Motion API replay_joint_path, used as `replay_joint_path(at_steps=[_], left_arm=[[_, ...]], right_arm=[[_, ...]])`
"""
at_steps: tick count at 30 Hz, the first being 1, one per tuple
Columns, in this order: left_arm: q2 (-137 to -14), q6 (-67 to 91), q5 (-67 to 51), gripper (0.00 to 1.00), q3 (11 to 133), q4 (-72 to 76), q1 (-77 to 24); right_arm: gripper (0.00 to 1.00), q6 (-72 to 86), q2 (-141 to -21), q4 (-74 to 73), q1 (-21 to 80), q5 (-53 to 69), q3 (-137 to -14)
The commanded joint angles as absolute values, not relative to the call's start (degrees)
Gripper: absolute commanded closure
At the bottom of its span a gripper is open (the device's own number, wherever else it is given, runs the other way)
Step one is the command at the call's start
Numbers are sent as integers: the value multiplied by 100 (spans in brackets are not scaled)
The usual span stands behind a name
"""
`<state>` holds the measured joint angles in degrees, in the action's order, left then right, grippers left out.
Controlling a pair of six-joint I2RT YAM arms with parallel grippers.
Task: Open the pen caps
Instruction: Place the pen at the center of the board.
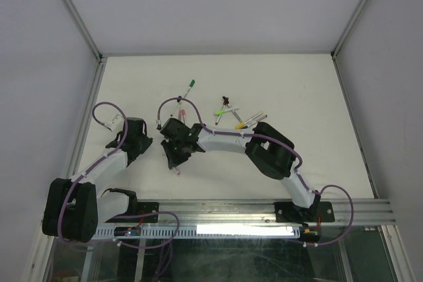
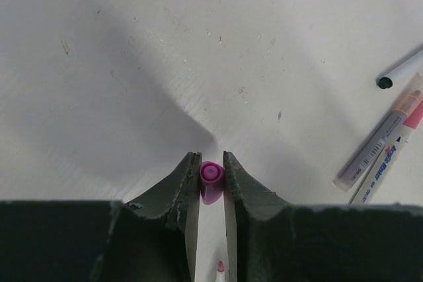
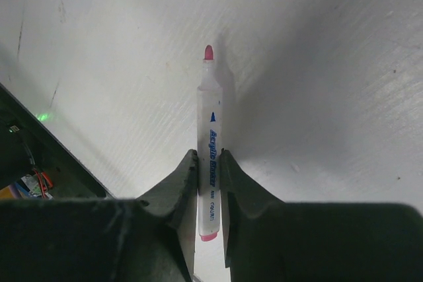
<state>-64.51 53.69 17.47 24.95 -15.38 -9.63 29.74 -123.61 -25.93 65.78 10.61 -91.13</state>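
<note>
White counter [image 1: 310, 90] is carrying everything. Left claw [image 2: 211, 162] is pinching the pink cap [image 2: 211, 174], and right claw [image 3: 208, 160] is clamping the bare pen [image 3: 210, 113], barrel running straight out along its fingers, tip pointing away. Other pens [image 1: 239, 121] are lying just behind the right arm.

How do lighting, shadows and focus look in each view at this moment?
Top external: even, soft light, only the bright white strip near the bottom blown out. Left wrist: broad wedge shadow on the white table, small pink plastic cap in focus. Right wrist: white-barrelled pink marker pen crisp, print legible; shadow falls to its right.
</note>
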Motion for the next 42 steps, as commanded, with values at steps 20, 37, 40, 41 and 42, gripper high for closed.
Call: replay_joint_path(at_steps=[20,37,40,41,42], left_arm=[[-5957,5241,1458,56,2862,-1581,-876],[-4720,4229,-97,37,2806,-799,-877],[-4700,4129,-641,34,2733,-361,-879],[-4716,4109,-815,33,2714,-215,-884],[-4749,4086,-963,32,2701,-84,-880]], right_arm=[[69,2393,-12272,-2717,6571,1048,-9648],[50,-83,-10551,-2680,6057,2287,-8873],[44,-680,-10075,-2661,5804,2785,-8419],[44,-842,-9940,-2674,5696,2930,-8304],[43,-992,-9793,-2696,5572,3102,-8213]])
